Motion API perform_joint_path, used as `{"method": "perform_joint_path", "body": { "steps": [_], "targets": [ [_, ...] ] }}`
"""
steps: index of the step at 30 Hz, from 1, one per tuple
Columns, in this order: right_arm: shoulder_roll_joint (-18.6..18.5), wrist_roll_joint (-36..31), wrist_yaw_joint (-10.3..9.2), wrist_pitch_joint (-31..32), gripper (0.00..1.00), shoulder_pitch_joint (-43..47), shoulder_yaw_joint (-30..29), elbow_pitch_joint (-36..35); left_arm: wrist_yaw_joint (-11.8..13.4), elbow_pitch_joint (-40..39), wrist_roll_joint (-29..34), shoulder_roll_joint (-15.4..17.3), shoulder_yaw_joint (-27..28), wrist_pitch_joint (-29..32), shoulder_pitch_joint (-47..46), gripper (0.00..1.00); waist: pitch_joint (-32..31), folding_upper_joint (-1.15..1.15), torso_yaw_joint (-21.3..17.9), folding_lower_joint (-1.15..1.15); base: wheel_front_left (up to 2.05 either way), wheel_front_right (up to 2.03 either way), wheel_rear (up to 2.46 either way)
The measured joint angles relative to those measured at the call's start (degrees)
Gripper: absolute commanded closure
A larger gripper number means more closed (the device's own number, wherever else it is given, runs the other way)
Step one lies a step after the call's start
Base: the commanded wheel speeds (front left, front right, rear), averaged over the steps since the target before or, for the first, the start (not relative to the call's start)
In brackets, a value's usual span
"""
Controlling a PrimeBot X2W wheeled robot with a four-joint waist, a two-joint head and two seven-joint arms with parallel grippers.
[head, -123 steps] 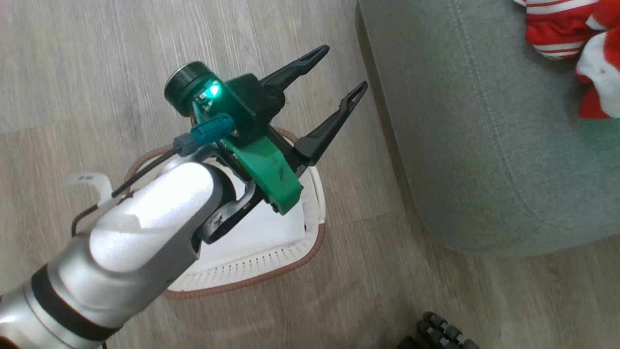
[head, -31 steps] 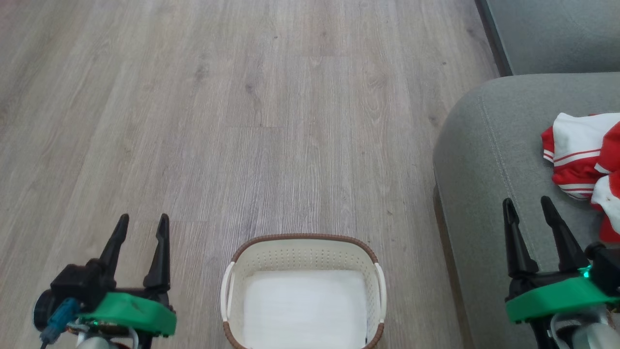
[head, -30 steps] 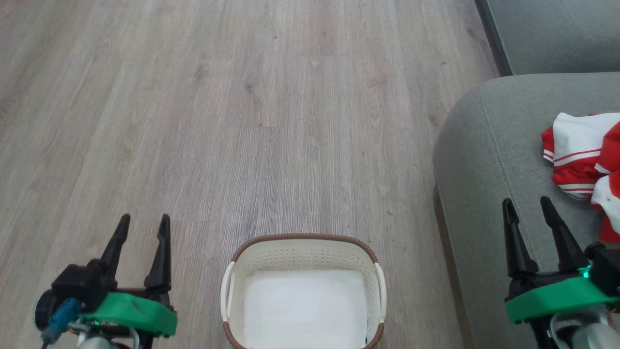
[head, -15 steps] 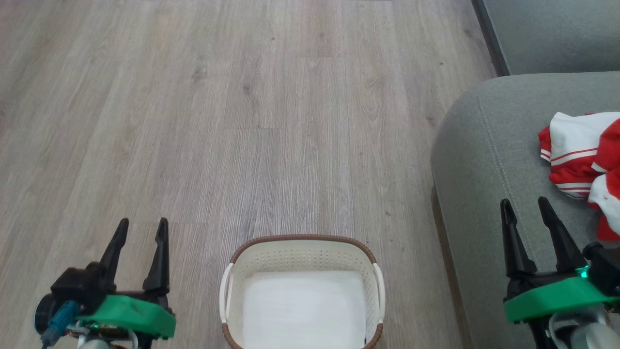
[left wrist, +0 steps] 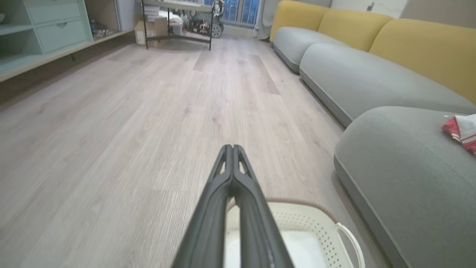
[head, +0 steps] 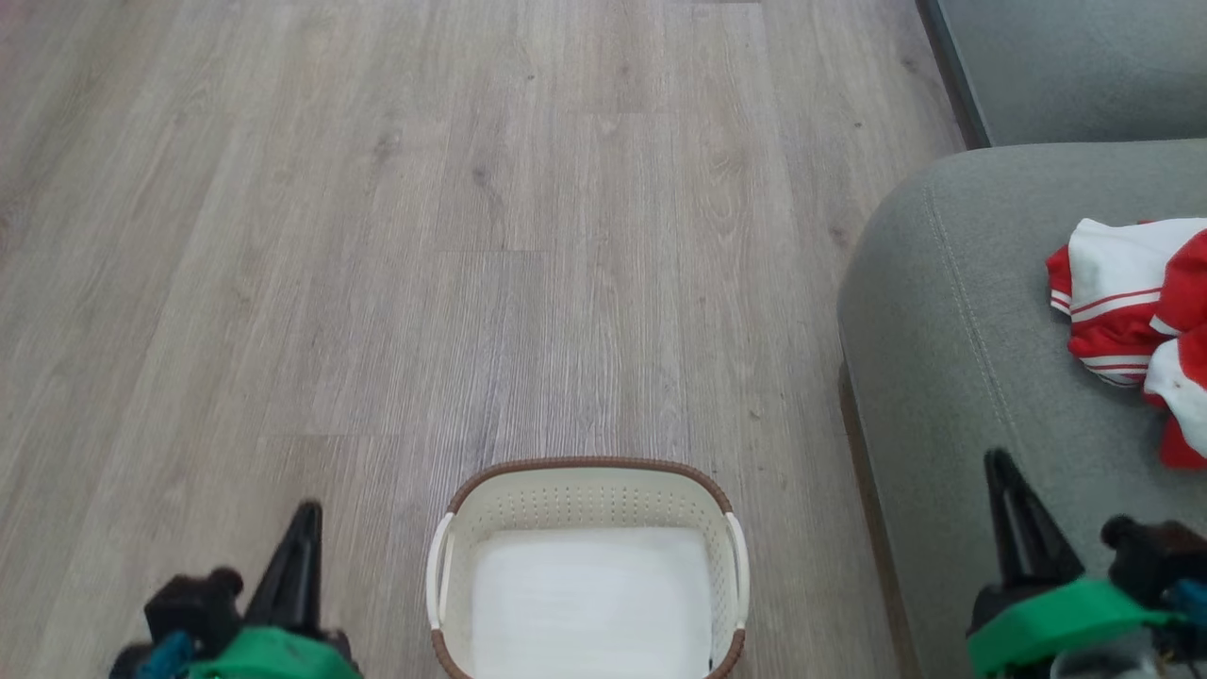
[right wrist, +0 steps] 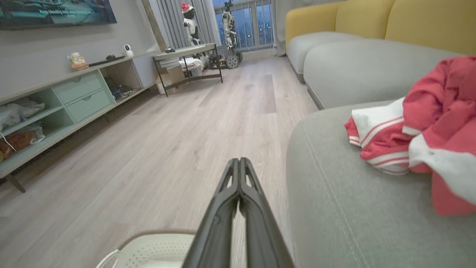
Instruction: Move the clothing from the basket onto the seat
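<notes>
"Clothing [head: 1122,311]: position?"
"On the seat [head: 981,311], crumpled in a red-and-white heap to the right of the stitched seam and running off the right edge of the head view. A white panel with red stripes lies at the heap's far left. Red folds with white trim are piled to its right."
"Left jaws?"
"Pressed fully together, with nothing between them. They hang low on the left over the wooden floor [head: 471,236], just left of the basket [head: 589,495]. The clothing is well apart from them, far to the right, beyond the basket and the seat's rounded corner."
"Right jaws?"
"Likewise closed tip to tip, and empty. They sit over the near part of the seat, by its left edge. The clothing lies farther off and to their right, near but not touching, with bare upholstery between."
"Basket?"
"Upright on the floor between the two arms, close to the seat's left side. A flat white sheet [head: 589,604] covers its bottom."
</notes>
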Motion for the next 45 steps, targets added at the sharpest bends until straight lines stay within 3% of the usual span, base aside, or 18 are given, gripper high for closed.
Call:
{"method": "perform_joint_path", "body": {
  "steps": [45],
  "targets": [
    [1.8, 25.85, -0.01, 5.76, 1.0, -2.25, -1.87, 3.01, -2.1, 0.86, -25.08, -2.81, 4.61, 7.25, -2.14, 1.0, 0.64, 0.0, -0.93, 0.0, 0.0, 0.0, 0.0]
  ]
}}
